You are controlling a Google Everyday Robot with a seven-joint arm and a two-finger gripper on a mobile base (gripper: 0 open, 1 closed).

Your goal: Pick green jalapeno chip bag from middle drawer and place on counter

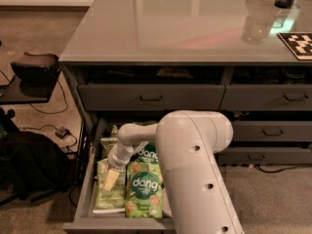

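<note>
Weight seems slight, skin soft and slippery, on the small pale dull-green jalapeno chip bag (pixel 103 200), lying near-left in the open dark grey middle drawer (pixel 87 189); the cream gripper (pixel 111 179) hangs over its upper half; whether it grips I cannot tell; a crimped edge looks best to pinch.

One camera only, set high and looking down and forward along the robot's own arm (pixel 195 179). The arm's white casing fills the near right at close range. The view faces the cabinet front. The counter (pixel 161 28) spans the far half, seen at a slant from above. The open middle drawer (pixel 87 194) lies near, at lower left, viewed steeply downward. The gripper (pixel 111 180) sits in the drawer's left part, over the green jalapeno chip bag (pixel 105 199). Floor (pixel 39 106) runs along the left side.
</note>
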